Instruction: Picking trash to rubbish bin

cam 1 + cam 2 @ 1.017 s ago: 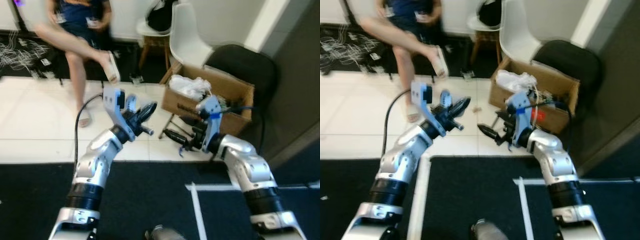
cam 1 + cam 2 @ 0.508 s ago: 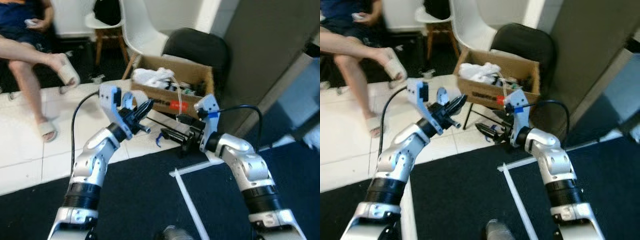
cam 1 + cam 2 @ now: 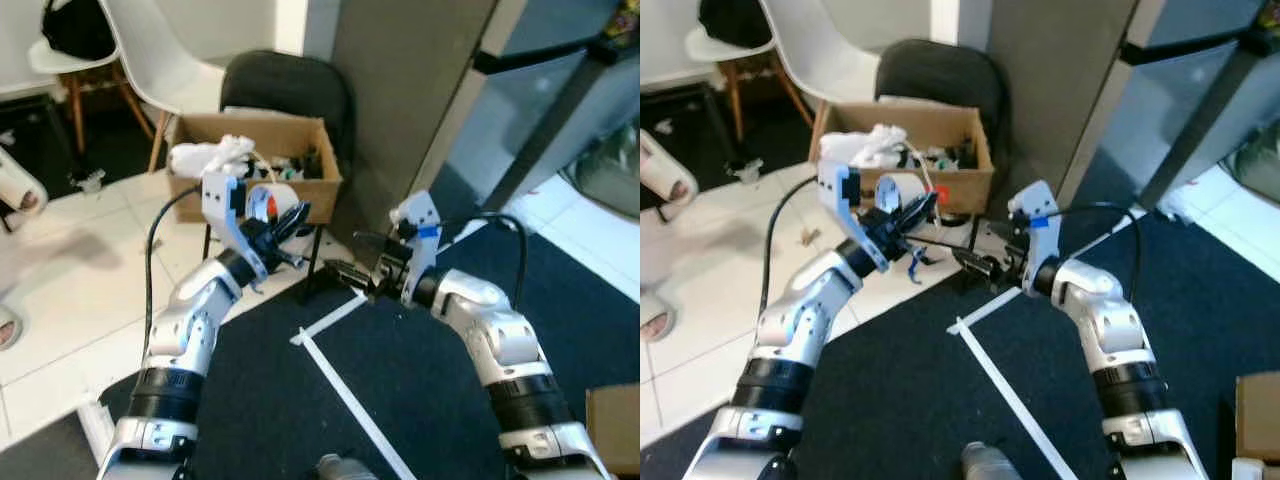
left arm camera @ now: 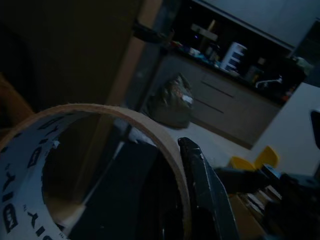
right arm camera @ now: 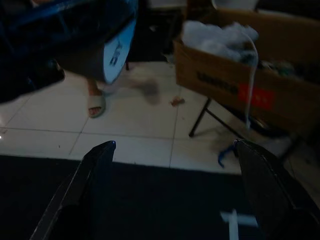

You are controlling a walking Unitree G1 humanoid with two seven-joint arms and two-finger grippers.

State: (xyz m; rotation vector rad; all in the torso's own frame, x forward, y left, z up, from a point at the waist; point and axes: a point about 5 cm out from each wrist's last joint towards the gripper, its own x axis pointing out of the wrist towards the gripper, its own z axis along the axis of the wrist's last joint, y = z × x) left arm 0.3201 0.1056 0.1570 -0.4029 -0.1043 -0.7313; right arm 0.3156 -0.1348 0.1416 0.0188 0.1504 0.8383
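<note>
tape roll (image 4: 30, 150) print, box (image 5: 235, 85) print, both unreadable

We see the white-printed cardboard tape roll (image 4: 95, 165) cut off by the wrist picture's edge. A person's sandalled foot (image 3: 665, 178) at far left is blurred and cropped. The open brown cardboard box (image 3: 300, 185) holds small clutter, perhaps wrappers.

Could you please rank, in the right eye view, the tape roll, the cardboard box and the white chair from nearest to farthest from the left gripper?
1. The tape roll, held in the left gripper itself.
2. The cardboard box, just beyond the gripper, holding crumpled trash.
3. The white chair, farthest, behind the box toward the robot's left.
</note>
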